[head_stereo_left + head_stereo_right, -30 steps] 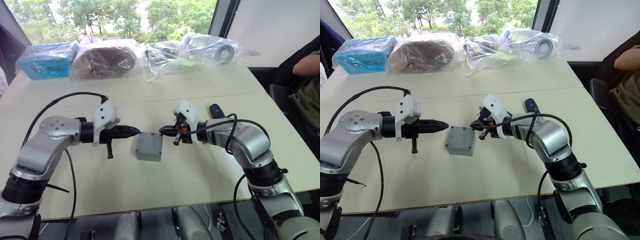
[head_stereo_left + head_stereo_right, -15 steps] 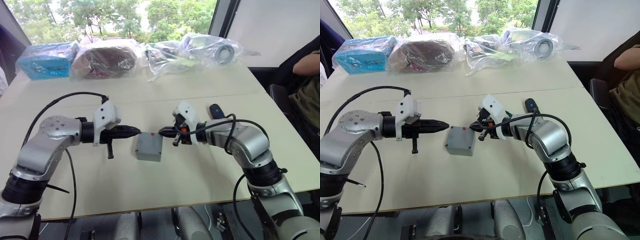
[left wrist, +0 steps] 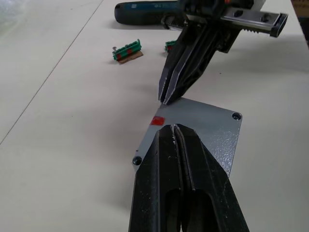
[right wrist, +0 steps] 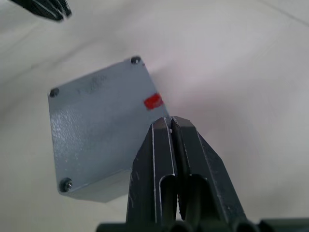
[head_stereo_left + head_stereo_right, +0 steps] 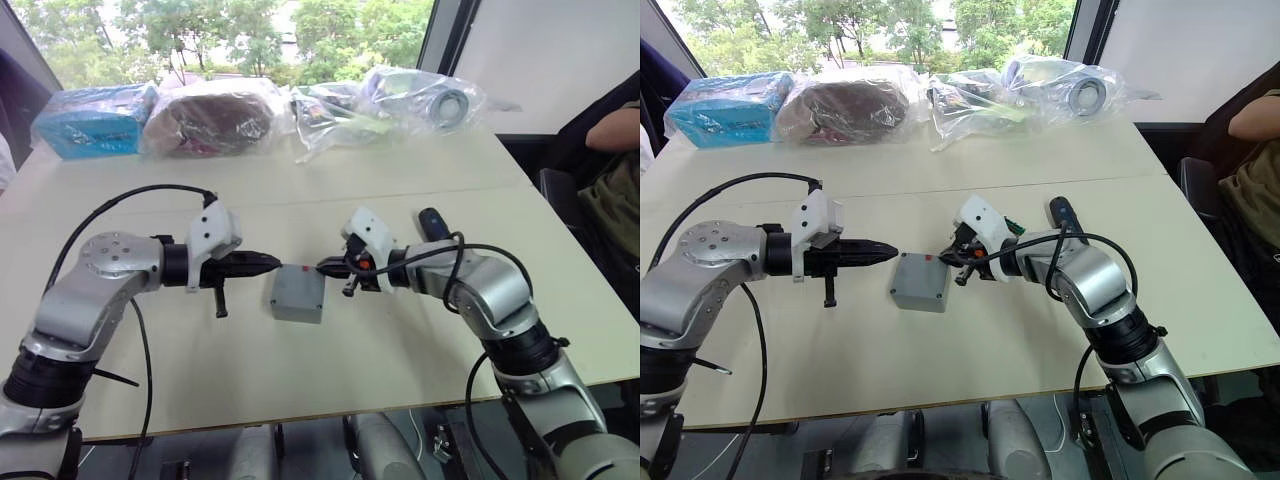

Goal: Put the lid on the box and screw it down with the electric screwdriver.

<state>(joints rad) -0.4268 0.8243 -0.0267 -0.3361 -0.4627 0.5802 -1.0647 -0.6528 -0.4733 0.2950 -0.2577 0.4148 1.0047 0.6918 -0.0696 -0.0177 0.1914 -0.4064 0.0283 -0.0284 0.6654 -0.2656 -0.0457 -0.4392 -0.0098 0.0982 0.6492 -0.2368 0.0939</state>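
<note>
The grey box (image 5: 296,313) stands mid-table with the flat grey lid (image 4: 96,121) lying on top, screw heads showing in its corners and a small red mark (image 4: 153,102) at one edge. My left gripper (image 5: 275,263) is shut, its tip just left of the box's far edge. From the right, my right gripper (image 5: 322,266) is also shut and its tip meets the box's edge by the red mark. The dark blue electric screwdriver (image 5: 432,220) lies on the table behind my right forearm, held by neither gripper.
Two small green connector blocks (image 3: 128,50) lie between the box and the screwdriver. Clear plastic bags (image 5: 400,100), a dark bundle (image 5: 210,118) and a blue packet (image 5: 92,122) line the table's far edge. A person's arm (image 5: 612,128) shows at the right.
My right gripper has crept a little to the left, up to the box's edge by the red mark. The left gripper and the box have not moved.
</note>
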